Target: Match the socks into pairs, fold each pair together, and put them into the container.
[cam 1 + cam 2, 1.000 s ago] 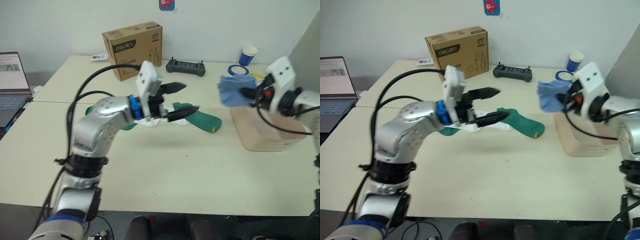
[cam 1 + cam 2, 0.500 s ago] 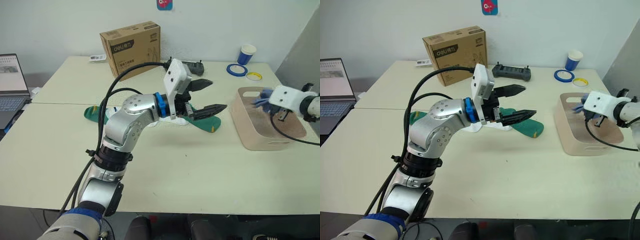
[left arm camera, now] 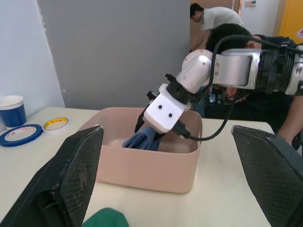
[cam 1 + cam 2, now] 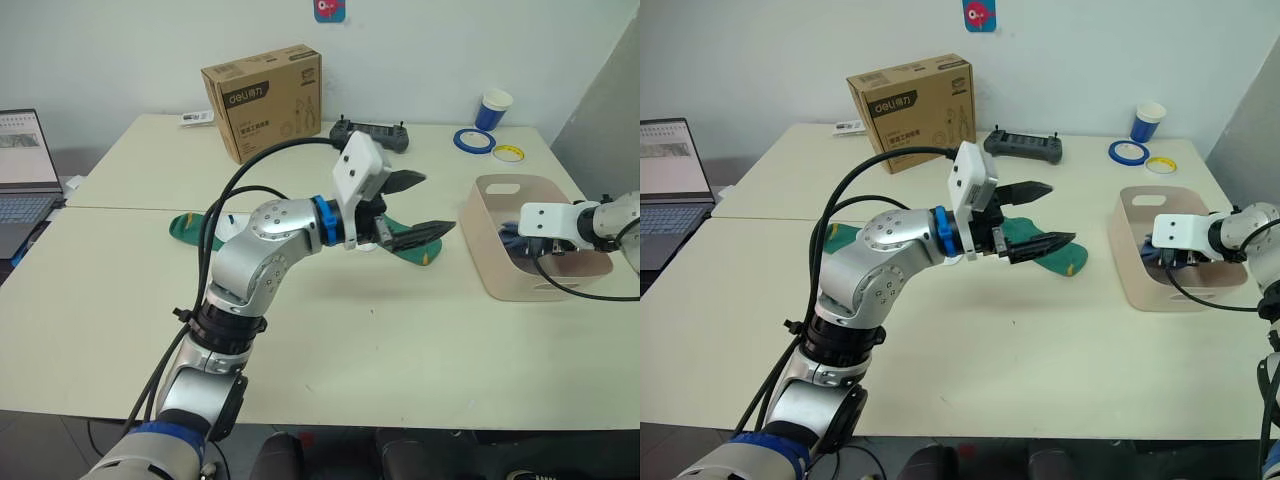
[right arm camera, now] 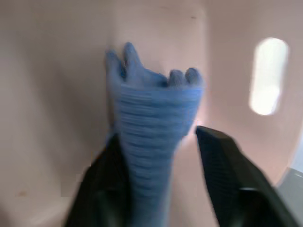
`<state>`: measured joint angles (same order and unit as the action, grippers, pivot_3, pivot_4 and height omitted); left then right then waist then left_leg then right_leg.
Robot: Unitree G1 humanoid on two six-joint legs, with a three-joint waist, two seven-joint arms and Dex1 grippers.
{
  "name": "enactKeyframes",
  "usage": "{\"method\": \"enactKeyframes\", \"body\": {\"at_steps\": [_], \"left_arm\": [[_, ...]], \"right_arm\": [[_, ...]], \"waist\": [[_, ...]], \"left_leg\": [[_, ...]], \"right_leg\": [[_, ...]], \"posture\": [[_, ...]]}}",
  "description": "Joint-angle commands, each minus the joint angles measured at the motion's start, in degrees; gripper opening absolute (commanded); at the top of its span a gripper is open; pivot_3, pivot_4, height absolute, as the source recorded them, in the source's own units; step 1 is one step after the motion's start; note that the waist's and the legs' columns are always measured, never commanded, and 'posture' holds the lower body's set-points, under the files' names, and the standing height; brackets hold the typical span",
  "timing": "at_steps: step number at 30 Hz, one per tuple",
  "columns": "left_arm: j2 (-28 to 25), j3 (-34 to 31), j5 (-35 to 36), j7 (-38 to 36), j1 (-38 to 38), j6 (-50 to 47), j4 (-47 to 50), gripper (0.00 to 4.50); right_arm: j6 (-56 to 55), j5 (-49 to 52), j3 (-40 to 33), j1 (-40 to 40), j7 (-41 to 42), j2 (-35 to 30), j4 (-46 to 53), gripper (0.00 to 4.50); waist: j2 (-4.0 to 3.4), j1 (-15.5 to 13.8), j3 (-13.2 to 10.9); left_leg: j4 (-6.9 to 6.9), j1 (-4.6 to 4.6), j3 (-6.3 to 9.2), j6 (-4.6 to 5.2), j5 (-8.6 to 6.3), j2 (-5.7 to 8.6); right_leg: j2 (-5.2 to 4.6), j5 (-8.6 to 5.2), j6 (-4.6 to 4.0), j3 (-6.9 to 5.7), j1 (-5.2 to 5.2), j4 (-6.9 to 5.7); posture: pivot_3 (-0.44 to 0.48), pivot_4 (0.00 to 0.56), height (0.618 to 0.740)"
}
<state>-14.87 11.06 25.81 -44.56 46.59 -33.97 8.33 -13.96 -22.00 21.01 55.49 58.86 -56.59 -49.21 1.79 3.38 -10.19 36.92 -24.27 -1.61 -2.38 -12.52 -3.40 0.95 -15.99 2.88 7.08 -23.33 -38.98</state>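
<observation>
Since a second ago, the right gripper [image 4: 1152, 256] has carried the bundled light blue socks [image 3: 143, 139] from the air beside the container [image 4: 497, 275] down into it, and the left gripper [image 4: 418, 206] has swung out over the table [image 4: 330, 330] toward the tub.

At the right gripper, the two black fingers [image 5: 227, 165] sit on either side of the blue bundle inside the tub, with the fabric bunched between them and its folded end pointing at the tub wall. The pads appear parted around it, though whether they are pressing the cloth cannot be told. From the head views, most of the bundle is hidden behind the gripper's white housing and the near wall of the container.

The left gripper hangs above the table with its fingers spread wide and nothing between them. Beneath it lies a dark green sock [image 4: 1055, 254] with a yellow mark at the toe, its heel end hidden under the arm. A second green sock [image 4: 190, 226] shows beyond the elbow, partly covered. A strip of white sock [image 4: 366, 245] peeks out under the wrist; the rest is hidden.

Farther back stand a cardboard box [image 4: 263, 99], a black controller [image 4: 1023, 146], a blue paper cup [image 4: 495, 109] and two tape rolls [image 4: 472, 139]. A laptop [image 4: 25, 170] is cut off at the edge.
</observation>
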Motion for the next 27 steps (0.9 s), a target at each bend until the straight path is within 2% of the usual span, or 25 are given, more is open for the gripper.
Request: {"method": "enactKeyframes", "body": {"at_steps": [1, 4, 11, 15, 19, 26, 27], "left_arm": [[-0.2, -0.2, -0.5, -0.7, -0.1, 2.0, 0.9, 4.50], [-0.4, 0.0, -0.8, -1.0, 0.1, 2.2, 1.1, 4.50], [-0.2, 0.3, -1.7, -2.5, 0.8, 3.6, -0.4, 4.50], [0.6, 0.5, -2.1, -3.0, 1.5, 4.3, -1.7, 4.50], [0.8, 0.5, -2.3, -3.3, 1.9, 4.6, -2.3, 4.50], [0.5, 0.7, -2.7, -3.8, 2.0, 4.3, -2.0, 4.50], [0.5, 0.7, -2.7, -3.7, 2.0, 4.1, -1.7, 4.50]], "right_arm": [[2.9, 4.1, -3.4, 2.4, 8.1, -1.2, 2.8, 3.40], [7.6, 6.9, -5.3, 3.8, 14.7, -2.3, 6.1, 3.40], [12.8, 7.5, -6.4, 8.7, 23.8, -6.3, 8.5, 3.40], [10.8, 5.7, -6.3, 10.1, 18.1, -4.4, 4.9, 3.40], [8.5, 5.4, -6.1, 7.7, 14.8, -1.8, 2.7, 2.55], [3.4, 0.6, -2.7, 4.9, 7.6, 2.0, -4.6, 0.04], [2.6, -0.3, -2.0, 4.6, 6.0, 2.8, -6.2, 0.04]], "waist": [[-0.02, -0.1, 0.0], [-0.06, -0.1, 0.0], [-0.20, -0.2, -0.1], [-0.20, 0.0, -0.1], [-0.21, 0.0, -0.1], [-0.22, -0.1, -0.1], [-0.21, -0.1, -0.1]], "left_leg": [[0.02, 0.00, 0.00, 0.00, 0.00, 0.00], [0.08, 0.00, -0.01, 0.00, 0.00, 0.03], [0.06, 0.02, 0.02, 0.01, -0.01, 0.03], [0.07, 0.02, 0.00, 0.01, -0.01, 0.02], [0.06, 0.09, -0.03, 0.01, 0.00, 0.03], [0.06, 0.10, -0.05, 0.00, 0.00, 0.03], [0.06, 0.10, -0.04, 0.00, 0.00, 0.03]], "right_leg": [[0.00, 0.00, 0.00, 0.00, 0.02, 0.00], [-0.03, 0.01, 0.03, 0.03, 0.06, 0.00], [-0.03, 0.02, 0.04, -0.02, 0.06, 0.00], [-0.03, 0.02, 0.03, 0.00, 0.06, 0.00], [-0.02, 0.02, 0.03, 0.03, 0.08, -0.03], [-0.03, 0.02, 0.03, 0.05, 0.09, -0.04], [-0.03, 0.02, 0.03, 0.04, 0.10, -0.04]], "posture": [[0.000, 0.150, 0.740], [0.000, 0.150, 0.740], [0.000, 0.150, 0.740], [0.000, 0.150, 0.740], [0.000, 0.150, 0.740], [0.000, 0.150, 0.740], [0.000, 0.150, 0.740]]}}
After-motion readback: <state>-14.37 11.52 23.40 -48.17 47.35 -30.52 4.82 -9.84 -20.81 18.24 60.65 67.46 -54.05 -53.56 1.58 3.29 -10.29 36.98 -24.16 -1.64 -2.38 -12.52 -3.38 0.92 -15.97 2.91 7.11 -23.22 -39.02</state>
